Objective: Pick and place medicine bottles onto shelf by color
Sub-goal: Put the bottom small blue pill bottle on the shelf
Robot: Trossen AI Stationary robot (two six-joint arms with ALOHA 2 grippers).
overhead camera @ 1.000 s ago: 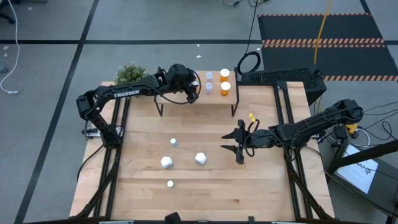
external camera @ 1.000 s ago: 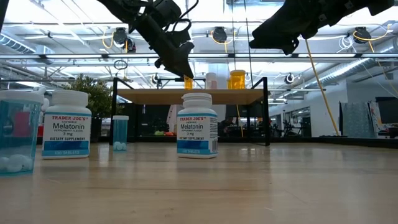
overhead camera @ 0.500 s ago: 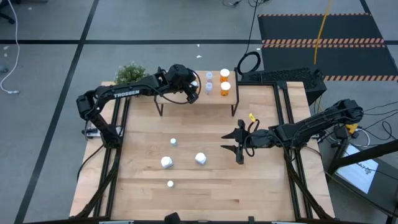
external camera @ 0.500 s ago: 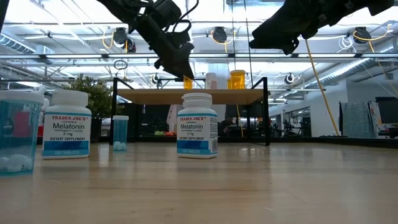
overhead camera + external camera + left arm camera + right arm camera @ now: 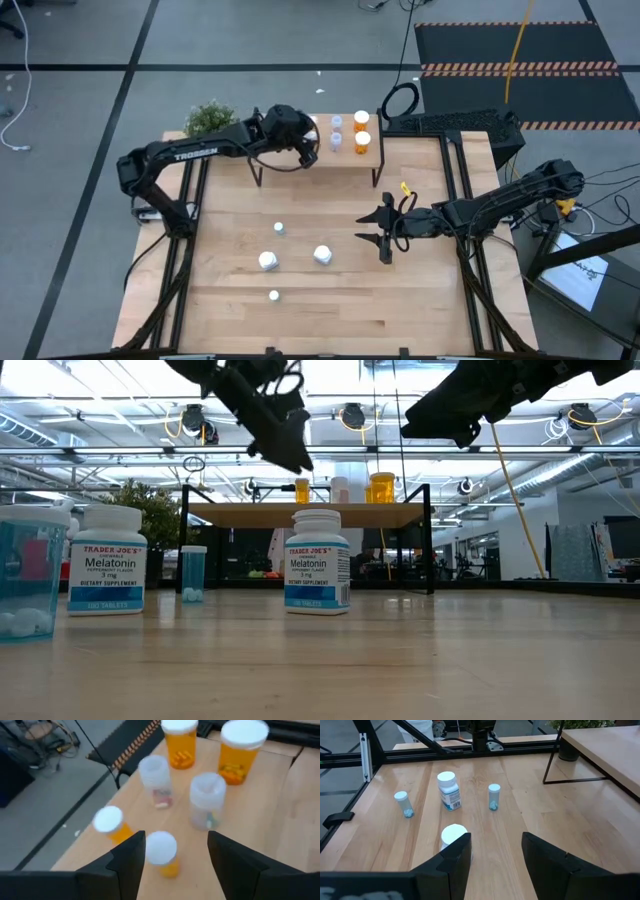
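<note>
**My left jaws standing spread over the shelf, my right ones waiting wide over the table**

I am holding my left gripper (image 5: 172, 857) above the shelf (image 5: 345, 158), its jaws spread apart and gripping nothing. Directly between my fingers (image 5: 125, 865) an orange bottle (image 5: 162, 852) with a white cap is standing upright on the board, free of both pads. Just beside it, outside one finger, a second small orange bottle (image 5: 111, 823) is standing near the board's edge. Farther ahead of the jaws two pale, clear bottles (image 5: 206, 800) are standing side by side, and beyond those, two larger orange bottles (image 5: 240, 750) are sitting at the far end of the board. From the low camera my left gripper (image 5: 285, 450) is hanging above the board's level, clear of the bottle tops.

I am keeping my right gripper (image 5: 385, 240) over the open table (image 5: 430, 300), well apart from the shelf, jaws spread and empty. Ahead of these jaws four bottles are standing on the tabletop: a white-capped one (image 5: 454, 834) just in front of my fingertips, a white labelled bottle (image 5: 448, 791) farther on, and two slim blue-tinted vials (image 5: 494, 796) flanking it.
</note>
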